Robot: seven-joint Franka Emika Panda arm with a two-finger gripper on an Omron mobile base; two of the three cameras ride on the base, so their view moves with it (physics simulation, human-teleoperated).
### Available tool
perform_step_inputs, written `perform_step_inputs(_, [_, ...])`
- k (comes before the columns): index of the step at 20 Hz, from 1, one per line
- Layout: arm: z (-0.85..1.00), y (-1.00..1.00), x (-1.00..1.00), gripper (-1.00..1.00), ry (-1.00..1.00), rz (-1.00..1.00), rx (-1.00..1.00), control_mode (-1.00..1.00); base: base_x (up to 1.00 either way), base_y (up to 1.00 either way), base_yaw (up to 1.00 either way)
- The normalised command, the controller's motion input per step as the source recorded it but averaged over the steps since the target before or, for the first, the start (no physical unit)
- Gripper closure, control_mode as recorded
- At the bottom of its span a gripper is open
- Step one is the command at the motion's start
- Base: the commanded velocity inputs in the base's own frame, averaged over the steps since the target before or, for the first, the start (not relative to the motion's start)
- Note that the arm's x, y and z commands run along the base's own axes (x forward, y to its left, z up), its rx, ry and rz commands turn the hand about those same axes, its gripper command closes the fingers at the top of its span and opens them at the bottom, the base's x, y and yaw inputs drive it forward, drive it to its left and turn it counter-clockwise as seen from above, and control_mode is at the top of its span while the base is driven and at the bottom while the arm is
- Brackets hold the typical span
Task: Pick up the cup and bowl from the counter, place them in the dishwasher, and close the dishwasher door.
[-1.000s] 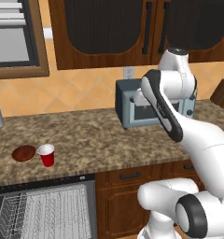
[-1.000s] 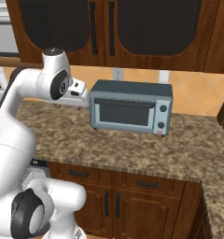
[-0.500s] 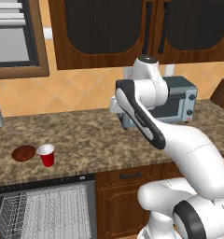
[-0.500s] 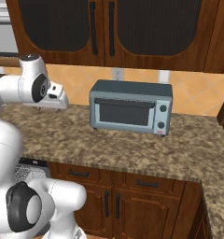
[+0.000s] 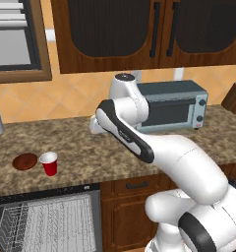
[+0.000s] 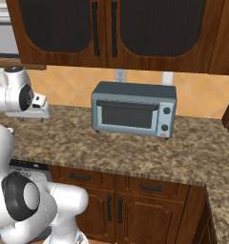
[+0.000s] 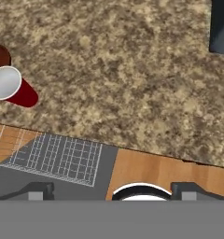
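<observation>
Claw (image 7: 112, 189) spread wide and empty above the granite tabletop (image 5: 90, 152), red cup (image 5: 49, 163) upright just beside brown bowl (image 5: 25, 161) over the open dishwasher (image 5: 46, 221); best to centre over the cup, descend straight, avoid nudging the bowl.

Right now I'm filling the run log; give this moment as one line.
gripper: open, empty | cup: upright on counter | bowl: beside cup | dishwasher: open

The white arm rises from the base, bends at its dark elbow and reaches left, the wrist turned downward. Its gripper (image 7: 113, 190) hangs with both tips spread wide apart (nothing sits between them).
</observation>
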Motion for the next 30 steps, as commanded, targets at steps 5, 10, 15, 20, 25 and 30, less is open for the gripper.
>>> perform_step_inputs(5, [-0.36,0.83,0.15,-1.00,0.09,0.03,0.00,-1.00,0.00,0.00,0.00])
perform_step_inputs(10, [-0.31,0.77,0.14,-1.00,0.04,0.00,0.00,-1.00,0.00,0.00,0.00])
perform_step_inputs(15, [-0.22,0.63,0.25,-1.00,0.00,0.00,0.00,-1.00,0.00,0.00,0.00])
perform_step_inputs(20, [-0.31,0.68,0.38,-1.00,0.00,0.00,0.00,-1.00,0.00,0.00,0.00])
perform_step_inputs(25, [-0.31,0.54,0.42,-1.00,0.00,0.00,0.00,-1.00,0.00,0.00,0.00])
perform_step_inputs(30, [-0.32,0.44,0.53,-1.00,0.01,0.00,0.00,-1.00,0.00,0.00,0.00])
